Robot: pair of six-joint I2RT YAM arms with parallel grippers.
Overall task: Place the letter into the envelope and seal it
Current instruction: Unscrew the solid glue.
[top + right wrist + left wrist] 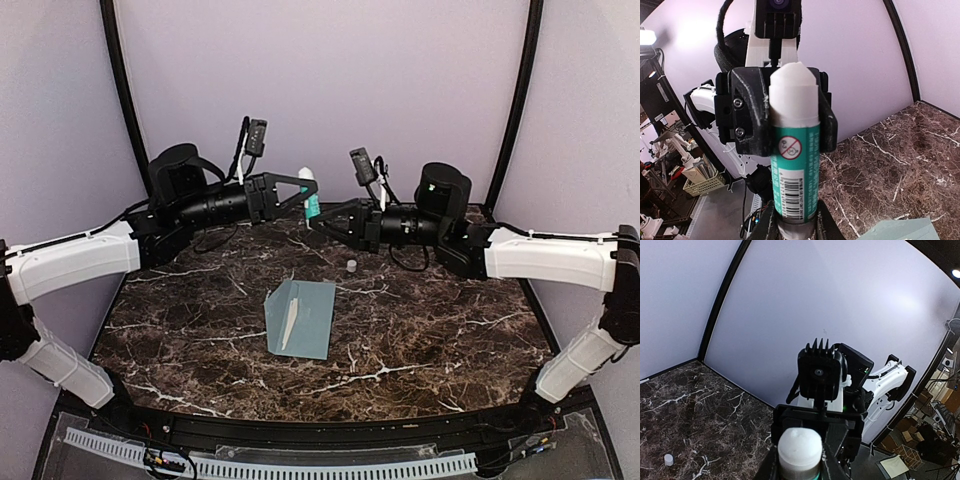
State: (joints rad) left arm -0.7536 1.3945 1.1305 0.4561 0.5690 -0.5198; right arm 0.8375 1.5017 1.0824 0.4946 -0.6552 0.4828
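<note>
Left gripper (303,190) clamped on the upper part of the glue stick (795,165); stick upright, uncapped, white glue showing. Right gripper (322,218) closed on the stick's base. Both are held in the air above the near part of the desk (450,340). Small white cap (352,266) lies just past mid-desk. Envelope (305,320) flat at mid-desk, apart from both grippers

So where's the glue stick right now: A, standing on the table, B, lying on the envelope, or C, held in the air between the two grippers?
C: the glue stick is up in the air, with the left gripper clamped round its upper part and the right gripper at its base.
</note>
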